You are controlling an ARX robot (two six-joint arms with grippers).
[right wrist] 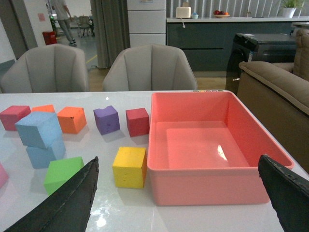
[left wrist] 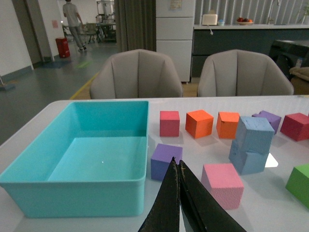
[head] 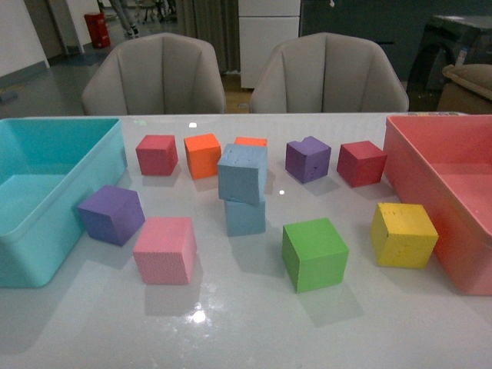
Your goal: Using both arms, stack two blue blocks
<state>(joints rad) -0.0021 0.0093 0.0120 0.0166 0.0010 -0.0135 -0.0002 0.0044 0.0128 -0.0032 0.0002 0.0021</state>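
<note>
Blue blocks stacked mid-tabletop; both arms clear.
Upper blue block (head: 243, 173) sits skewed on lower blue block (head: 246, 216), well ahead of pressed-together left tool (left wrist: 178, 166) and spread right tool (right wrist: 178, 193); keep both tools away.

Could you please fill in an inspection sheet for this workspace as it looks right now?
Surface: glossy white table, light glare spots.
Job's things: upper blue block sits on lower blue block, twisted and overhanging it.
Clutter: pink cube, green cube, yellow cube, two purple cubes, two red cubes, two orange cubes; empty teal bin, empty red bin.
Grippers: left end effector shut, empty; right end effector open, empty; both clear of the stack.
Cables: nothing seen.
Surroundings: two grey chairs behind the table; person walking far off.
</note>
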